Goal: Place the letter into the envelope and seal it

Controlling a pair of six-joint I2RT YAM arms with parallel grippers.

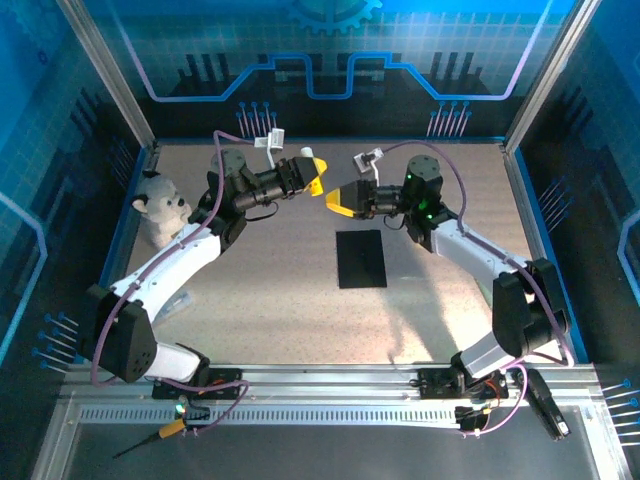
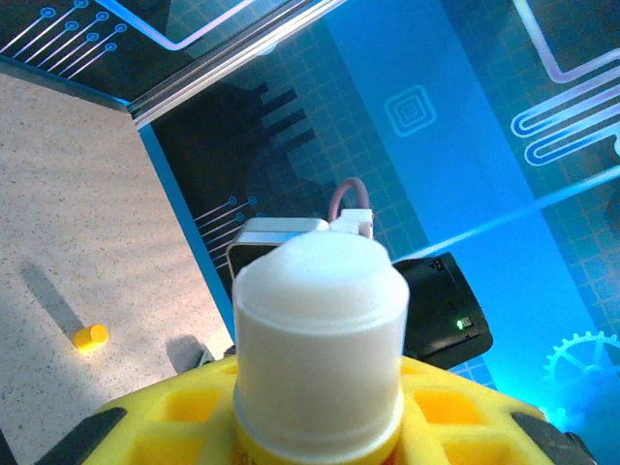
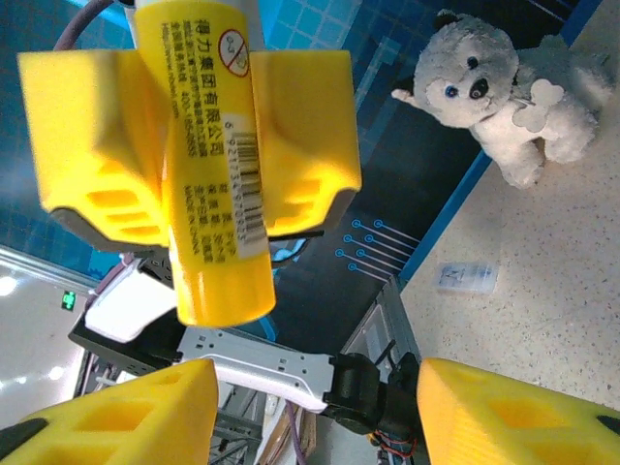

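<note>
paper, thin and matte black, is what the envelope (image 1: pixel 361 258) is made of; it lies flat on the speckled table (image 1: pixel 260 300), just below the two claws. it is judged light, limp and easily creased, best pinched at a free edge or the flap. a rigid yellow plastic glue stick (image 3: pixel 208 165) with a smooth white cap (image 2: pixel 320 320) is clamped in the left claw (image 1: pixel 312 176); the right claw (image 3: pixel 310 412) is spread wide, facing it.
</note>
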